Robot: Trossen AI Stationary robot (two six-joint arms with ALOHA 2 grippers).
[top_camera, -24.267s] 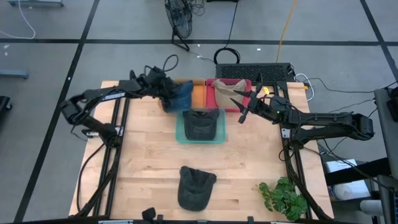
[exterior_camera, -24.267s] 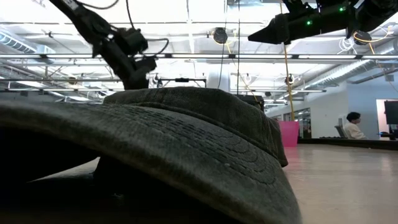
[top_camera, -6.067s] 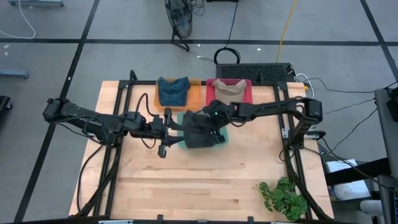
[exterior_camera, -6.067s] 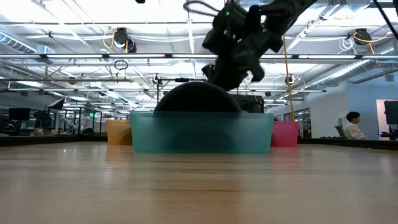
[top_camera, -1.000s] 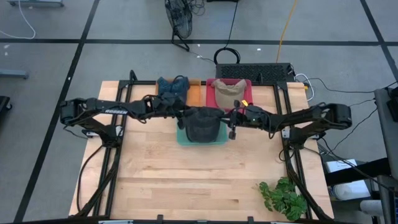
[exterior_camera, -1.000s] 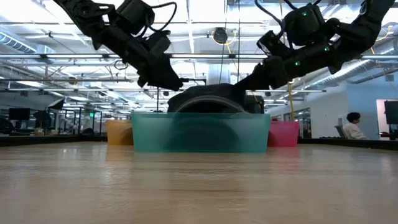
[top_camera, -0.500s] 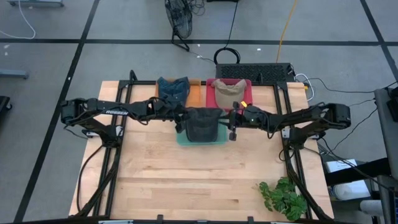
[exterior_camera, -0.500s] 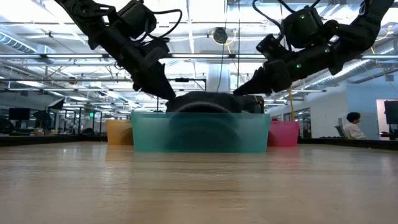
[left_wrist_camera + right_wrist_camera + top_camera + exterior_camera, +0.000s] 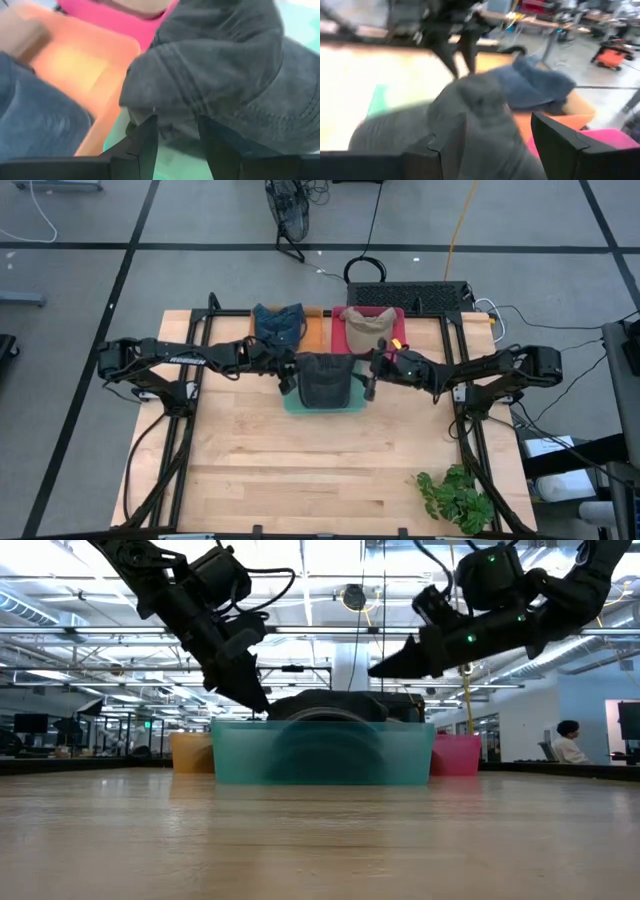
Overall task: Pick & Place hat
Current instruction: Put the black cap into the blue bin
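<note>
A dark grey hat lies in the teal bin at mid-table; in the low view its crown stands just above the bin wall. My left gripper slants down at the hat's left edge, fingers apart, with the brim's edge right at the fingertips. My right gripper is open beside the hat's right side. It hangs above and clear of the hat in the low view, and the hat lies beyond its spread fingers. My left gripper comes at the hat's left brim edge slanting down from the table's left. Its fingertips stand right at that edge, but I cannot tell whether they touch it. The hat rests in the bin.
Behind the teal bin stand an orange bin with a blue hat and a pink bin with a tan hat. A green plant sits at the near right corner. A person sits far off in the room.
My right gripper has opened, let go of the hat's right edge and risen slightly clear of it. The hat has sunk lower into the teal bin, crown flatter. My left gripper has tipped further downward at the hat's left edge.
</note>
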